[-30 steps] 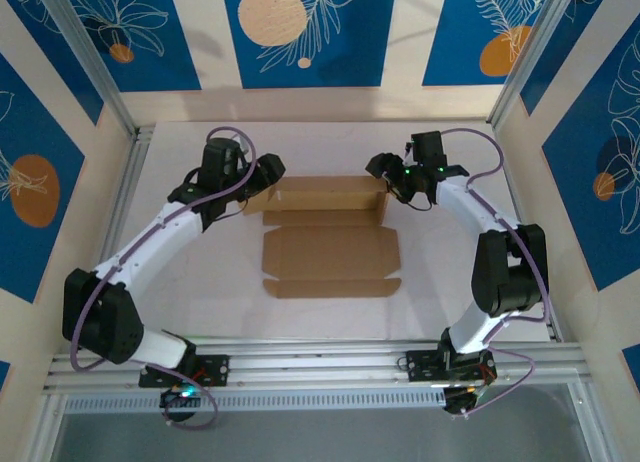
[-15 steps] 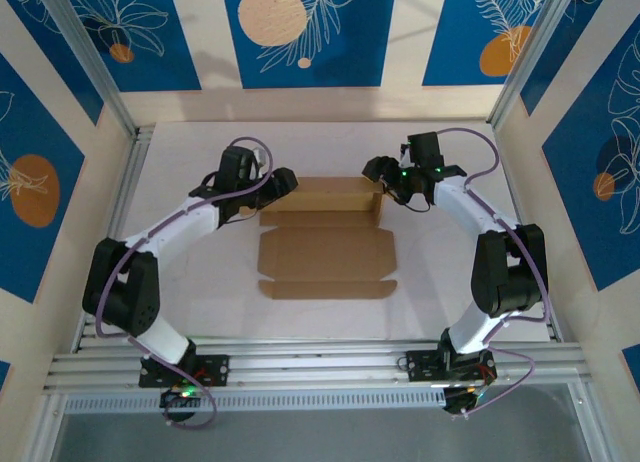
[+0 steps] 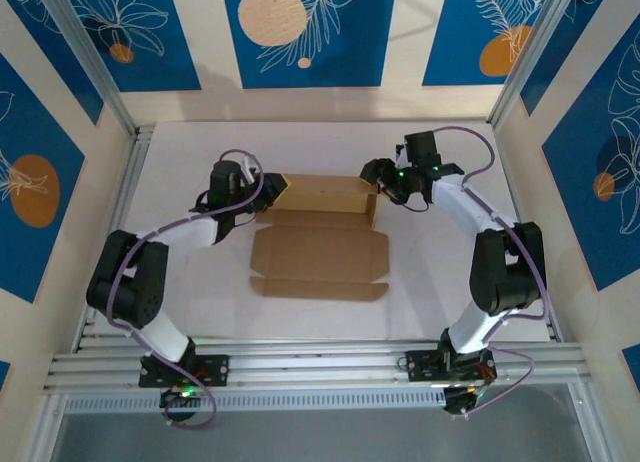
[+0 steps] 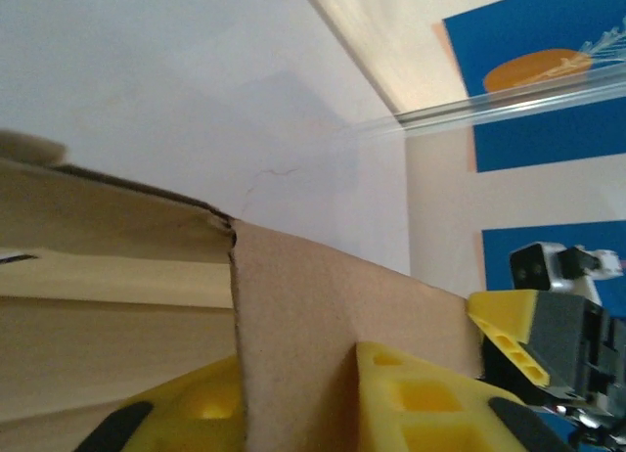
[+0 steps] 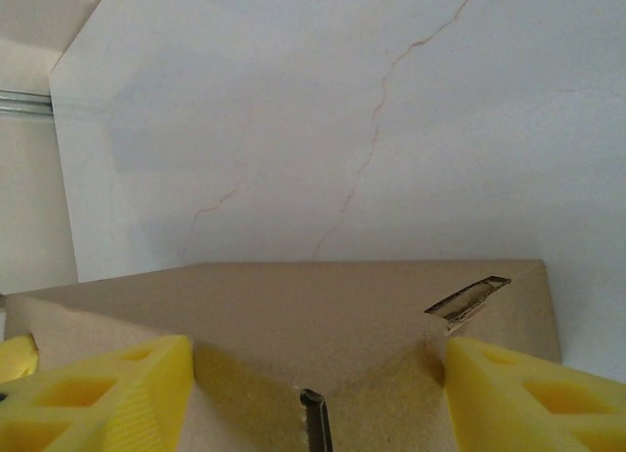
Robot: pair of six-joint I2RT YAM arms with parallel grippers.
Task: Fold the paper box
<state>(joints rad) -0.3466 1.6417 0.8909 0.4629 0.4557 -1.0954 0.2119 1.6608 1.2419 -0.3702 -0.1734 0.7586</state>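
The paper box (image 3: 320, 252) is a brown cardboard sheet lying flat mid-table, with its back wall (image 3: 325, 190) raised upright. My left gripper (image 3: 272, 190) is at that wall's left end. In the left wrist view its yellow fingers (image 4: 411, 398) stand on both sides of an upright end flap (image 4: 303, 315), and the left gripper (image 4: 293, 379) is still closing on it. My right gripper (image 3: 377, 177) is at the wall's right end. Its fingers (image 5: 117, 393) stand wide apart, straddling the cardboard corner (image 5: 323, 315), with the right gripper (image 5: 318, 384) open.
Aluminium rails (image 3: 320, 362) run along the table's near edge, and more rails border its left side (image 3: 125, 202). Blue patterned walls close in the back and both sides. The right arm's wrist (image 4: 558, 315) shows just beyond the flap in the left wrist view.
The left arm swung in to the wall's left end and its jaws nearly closed on the end flap. The box slid a little to the left. The right jaws narrowed slightly.
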